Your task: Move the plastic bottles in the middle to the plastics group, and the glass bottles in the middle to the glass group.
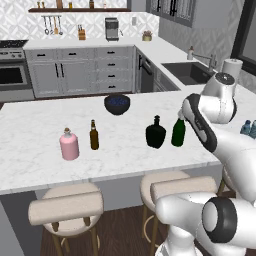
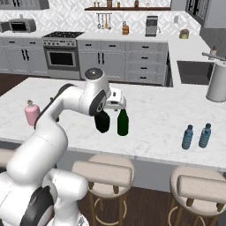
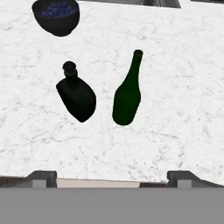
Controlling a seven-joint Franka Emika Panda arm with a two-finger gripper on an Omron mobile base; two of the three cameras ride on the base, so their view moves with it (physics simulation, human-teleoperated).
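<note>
Jaws spread wide above green bottle (image 3: 127,98) beside black bottle (image 3: 78,98), apart, bare marble counter (image 3: 183,109) around

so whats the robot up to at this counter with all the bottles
A white robot arm is sorting bottles on the marble counter. Its gripper hangs above the two dark bottles in the middle, the squat black bottle and the tall green wine bottle, with its jaws open and holding nothing. Both stand upright and untouched. The pink bottle and slim brown bottle wait together at one side, and two pale-blue bottles stand at the other. A dark bowl sits further back.
</note>
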